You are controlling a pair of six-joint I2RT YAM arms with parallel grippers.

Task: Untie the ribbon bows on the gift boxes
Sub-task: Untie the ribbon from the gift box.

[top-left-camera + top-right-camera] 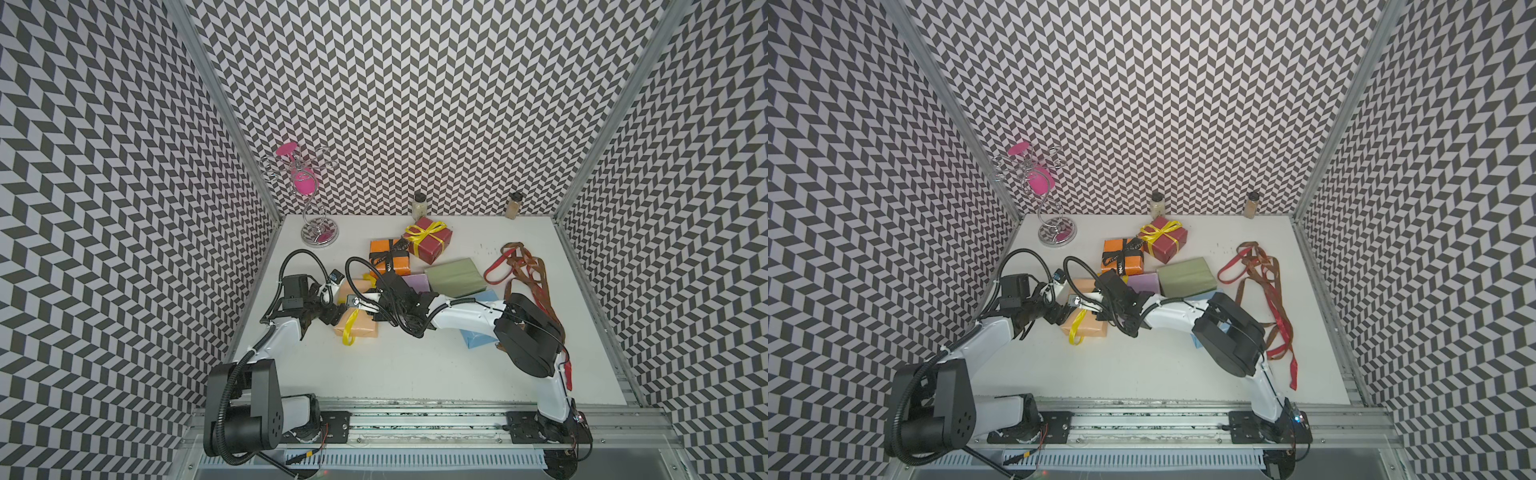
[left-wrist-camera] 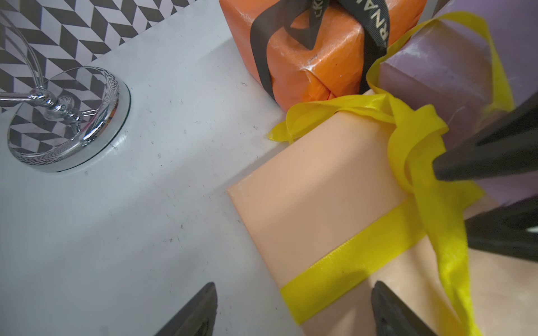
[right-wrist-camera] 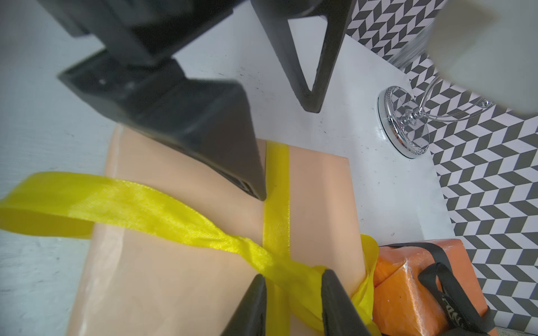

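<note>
Yellow ribbon is sitting tied around the peach box, which is lying left of centre on the white table, just in front of the orange box and beside the lilac box. The right gripper is straddling the knot, a finger on each side and ribbon bunching between them; whether they are actually pinching it, I can't tell. The left gripper is hovering with its jaws spread wide, one finger over the box beside the flat yellow band, the other out over bare table. Behind, the black ribbon is lying tied on the orange box, and the dark red box is wearing a yellow bow. The green box and blue box are lying bare, and loose ribbons are sprawling on the table's right side.
</note>
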